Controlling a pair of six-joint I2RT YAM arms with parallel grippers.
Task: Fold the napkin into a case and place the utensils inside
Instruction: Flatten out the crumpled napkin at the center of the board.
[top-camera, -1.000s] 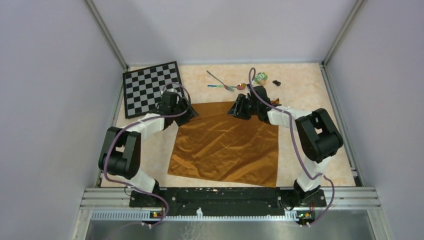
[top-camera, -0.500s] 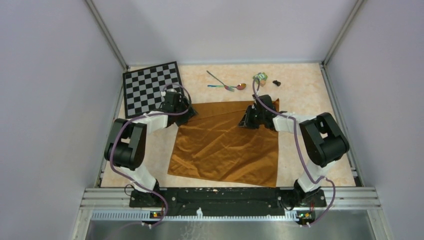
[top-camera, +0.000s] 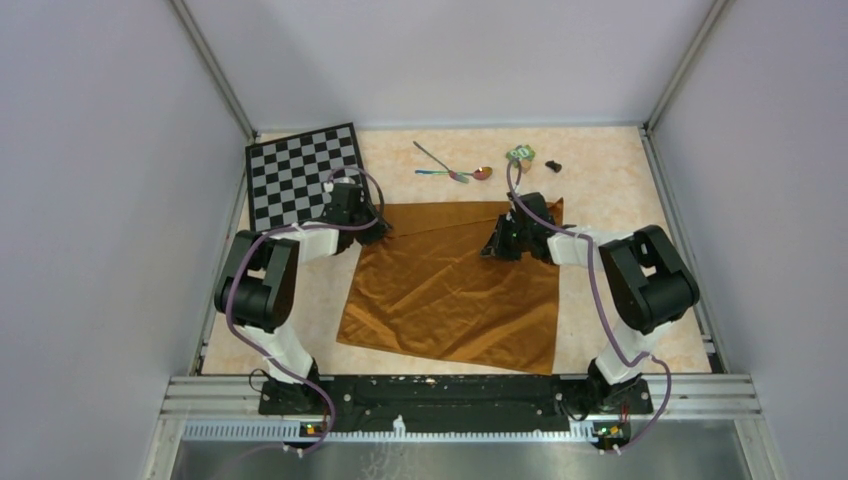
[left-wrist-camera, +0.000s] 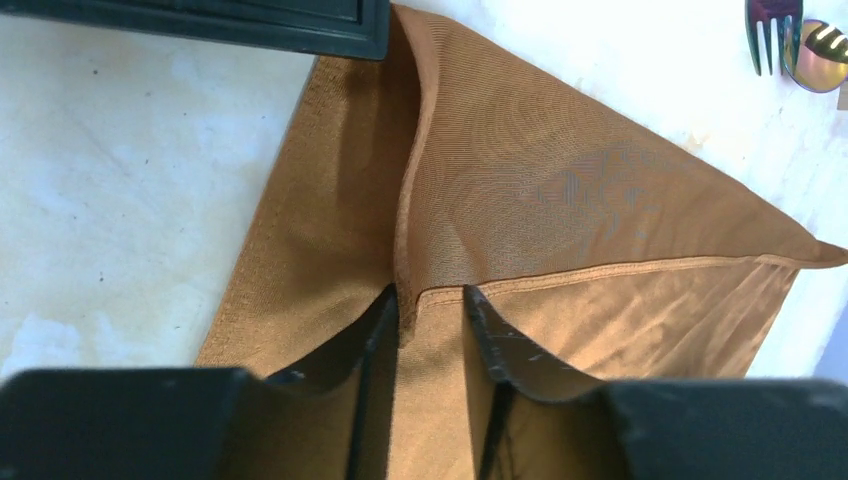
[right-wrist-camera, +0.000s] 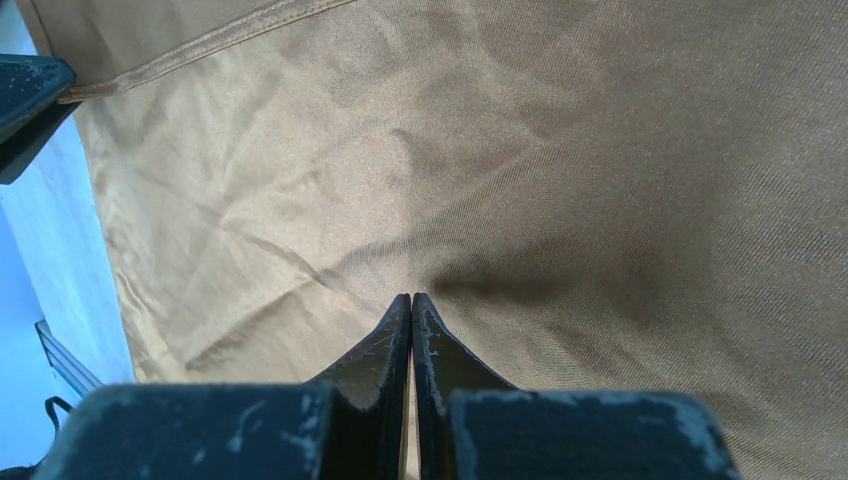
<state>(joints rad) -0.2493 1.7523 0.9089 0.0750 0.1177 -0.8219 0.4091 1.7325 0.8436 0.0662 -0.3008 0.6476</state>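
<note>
The orange-brown napkin (top-camera: 450, 290) lies spread and creased on the table, not in a case shape. My left gripper (top-camera: 372, 232) is at its far left corner. In the left wrist view the gripper (left-wrist-camera: 430, 295) is open, its jaws either side of a raised fold of napkin (left-wrist-camera: 560, 200) by the hem. My right gripper (top-camera: 492, 246) sits on the far right part of the cloth. Its jaws (right-wrist-camera: 412, 297) are shut, with napkin (right-wrist-camera: 600, 150) creases running to the tips. The utensils, a spoon (top-camera: 470, 174) and a second thin piece (top-camera: 432, 155), lie beyond the napkin.
A black-and-white chessboard (top-camera: 300, 175) lies at the far left, right behind my left gripper. A small green block (top-camera: 520, 154) and a small black object (top-camera: 553, 164) sit at the far right. Walls enclose the table on three sides.
My right gripper moved from the napkin's far edge toward me onto the cloth and shut. The left gripper stayed at the far left corner and its jaws narrowed.
</note>
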